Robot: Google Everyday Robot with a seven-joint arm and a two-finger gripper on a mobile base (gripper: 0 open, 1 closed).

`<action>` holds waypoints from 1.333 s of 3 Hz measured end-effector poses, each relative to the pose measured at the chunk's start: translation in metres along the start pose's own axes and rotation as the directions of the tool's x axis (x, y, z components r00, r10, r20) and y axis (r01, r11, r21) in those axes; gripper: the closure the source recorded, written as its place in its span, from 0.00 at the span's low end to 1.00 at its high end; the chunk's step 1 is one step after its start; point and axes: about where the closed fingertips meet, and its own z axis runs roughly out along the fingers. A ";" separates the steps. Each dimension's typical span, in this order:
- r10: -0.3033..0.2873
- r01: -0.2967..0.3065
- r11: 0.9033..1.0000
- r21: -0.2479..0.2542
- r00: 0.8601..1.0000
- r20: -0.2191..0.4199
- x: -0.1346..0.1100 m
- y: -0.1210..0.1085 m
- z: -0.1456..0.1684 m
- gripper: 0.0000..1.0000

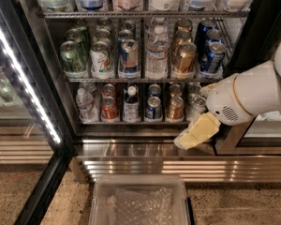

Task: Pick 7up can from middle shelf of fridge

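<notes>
The 7up can (100,58), white-silver with green lettering, stands at the front of the second row from the left on the middle shelf (145,79) of the fridge (65,121). Dark green cans (71,56) stand to its left and a blue-and-silver can (129,55) to its right. My gripper (184,141), cream-coloured on a white arm (253,95), hangs low in front of the fridge's steel sill. It is below and well to the right of the 7up can and holds nothing.
The glass door with its LED strip (23,74) stands open at the left. The lower rack (131,122) holds red cans and small bottles. The top rack (145,14) holds mostly cans. A clear plastic bin (140,200) sits on the floor in front.
</notes>
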 end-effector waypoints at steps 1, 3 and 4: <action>0.001 0.000 1.000 -0.019 0.997 0.073 -0.008 -0.007 0.005 0.00; 0.023 -0.006 0.998 -0.055 0.952 0.304 -0.094 -0.029 0.060 0.00; 0.022 -0.010 0.999 -0.039 0.949 0.313 -0.097 -0.034 0.062 0.00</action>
